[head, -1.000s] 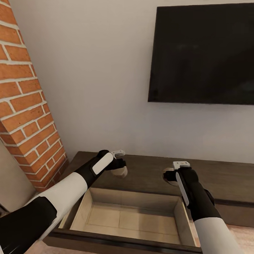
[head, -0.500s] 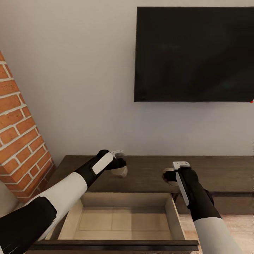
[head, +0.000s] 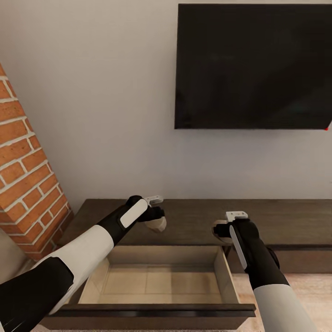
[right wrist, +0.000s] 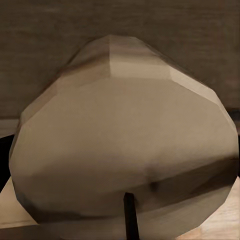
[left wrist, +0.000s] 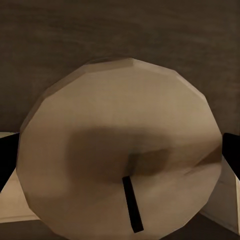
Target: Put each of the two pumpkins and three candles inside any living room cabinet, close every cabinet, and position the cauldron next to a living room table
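Observation:
My left gripper (head: 157, 220) is shut on a beige candle (head: 159, 225), held above the dark brown cabinet (head: 193, 216) just behind its open drawer (head: 157, 281). In the left wrist view the same candle (left wrist: 120, 145) shows its dark wick (left wrist: 132, 205) up close. My right gripper (head: 221, 229) is shut on a second candle (head: 219, 233) over the cabinet top, near the drawer's back right corner. That candle (right wrist: 125, 140) looms large in the right wrist view. The drawer's pale inside holds nothing. Pumpkins, the third candle, the cauldron and the table are out of view.
A black TV (head: 253, 64) hangs on the pale wall above the cabinet. A slanted red brick wall (head: 23, 161) stands at the left, close to the cabinet's end. The drawer's dark front (head: 152, 310) juts out toward me, with pale floor (head: 304, 286) at the right.
The whole view has swung, so the camera moved: the drawer now sits squarely in front and the brick wall is further left. Both grippers keep their candles in the same pose.

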Controlling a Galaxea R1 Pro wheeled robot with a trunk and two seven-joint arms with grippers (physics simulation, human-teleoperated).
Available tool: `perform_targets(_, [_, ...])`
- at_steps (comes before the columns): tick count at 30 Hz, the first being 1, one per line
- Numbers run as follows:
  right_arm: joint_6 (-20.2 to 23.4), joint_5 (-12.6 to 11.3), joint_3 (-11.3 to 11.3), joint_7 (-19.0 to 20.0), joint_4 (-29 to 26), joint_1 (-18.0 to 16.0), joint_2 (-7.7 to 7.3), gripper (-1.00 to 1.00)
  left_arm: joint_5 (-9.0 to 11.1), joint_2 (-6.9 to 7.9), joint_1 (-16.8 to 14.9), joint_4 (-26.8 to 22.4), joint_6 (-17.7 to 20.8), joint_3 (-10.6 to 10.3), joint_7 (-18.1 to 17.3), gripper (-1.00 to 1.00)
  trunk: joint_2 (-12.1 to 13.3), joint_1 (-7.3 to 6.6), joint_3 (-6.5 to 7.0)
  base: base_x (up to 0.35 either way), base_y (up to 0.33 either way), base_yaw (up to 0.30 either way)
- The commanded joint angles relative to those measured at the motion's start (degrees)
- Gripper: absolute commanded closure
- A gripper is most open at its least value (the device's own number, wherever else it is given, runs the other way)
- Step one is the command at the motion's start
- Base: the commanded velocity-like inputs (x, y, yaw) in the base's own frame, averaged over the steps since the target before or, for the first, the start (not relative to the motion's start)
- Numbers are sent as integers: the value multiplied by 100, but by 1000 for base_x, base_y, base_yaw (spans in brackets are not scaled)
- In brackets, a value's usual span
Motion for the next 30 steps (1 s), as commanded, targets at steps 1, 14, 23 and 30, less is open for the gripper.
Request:
perform_targets(1, [-3, 2, 0, 0, 3, 0, 0, 100, -1, 0, -1, -2, 0, 1, 0, 100, 0, 0, -9, 0, 0, 0])
perform_targets(14, [-17, 3, 39, -21, 1435, -291, 316, 100, -15, -20, 0, 1192, 57, 0, 51, 100, 0, 0, -127, 0, 0, 35])
perform_targets(23, [-63, 42, 38, -22, 2212, -754, 557, 100, -14, 21, 4, 1481, 13, -7, 18, 100, 0, 0, -193, 0, 0, 55])
perform_targets(30, [-77, 38, 28, 17, 2241, -765, 562, 100, -3, 40, 4, 1485, 19, -8, 3, 100, 0, 0, -196, 0, 0, 4])
